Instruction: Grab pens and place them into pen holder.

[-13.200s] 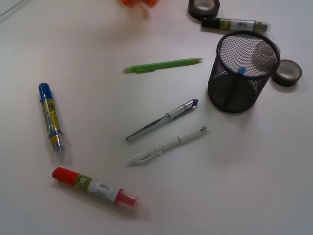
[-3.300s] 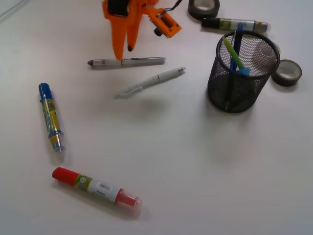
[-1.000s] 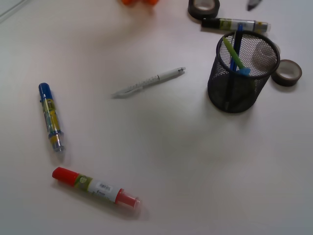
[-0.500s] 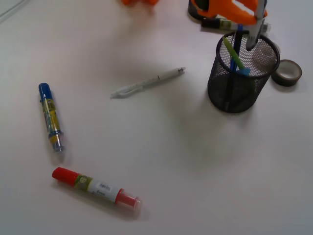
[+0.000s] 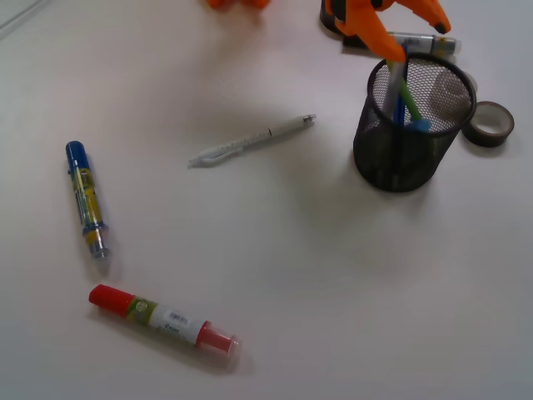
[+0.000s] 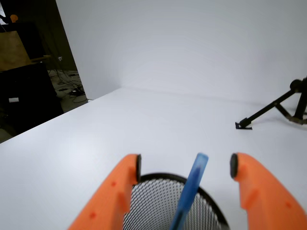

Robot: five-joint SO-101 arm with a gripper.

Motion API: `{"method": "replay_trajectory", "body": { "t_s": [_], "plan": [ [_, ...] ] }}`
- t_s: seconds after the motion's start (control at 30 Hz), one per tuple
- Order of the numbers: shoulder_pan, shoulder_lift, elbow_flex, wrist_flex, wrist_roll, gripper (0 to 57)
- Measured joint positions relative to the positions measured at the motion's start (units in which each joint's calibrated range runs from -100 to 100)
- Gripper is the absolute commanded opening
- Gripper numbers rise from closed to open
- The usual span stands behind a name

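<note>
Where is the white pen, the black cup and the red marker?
white pen (image 5: 250, 141), front view, middle of its barrel
black cup (image 5: 400, 162), front view, mesh side wall
red marker (image 5: 162, 315), front view, labelled body

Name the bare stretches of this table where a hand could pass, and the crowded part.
Bare: the broad area right of the red-capped marker and below the white pen. Crowded: the top right, where the gripper, pen holder and tape roll cluster.

White table (image 6: 144, 124), pale wall (image 6: 192, 43), dark cluttered corner (image 6: 29, 81) left.
</note>
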Motion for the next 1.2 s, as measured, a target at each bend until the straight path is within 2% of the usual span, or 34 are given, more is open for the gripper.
{"method": "replay_trajectory", "body": {
  "t_s": [0.2, 0.47, 0.7, 1.2],
  "plan": [
    [0.37, -0.78, -12.58, 8.98, 5.96, 23.1],
    [3.92, -10.45, -32.97, 53.48, 18.41, 22.8],
    [10.14, -14.02, -34.23, 80.26, 29.65, 22.8],
    [26.42, -6.88, -31.63, 109.11, 45.13, 22.7]
  ]
}}
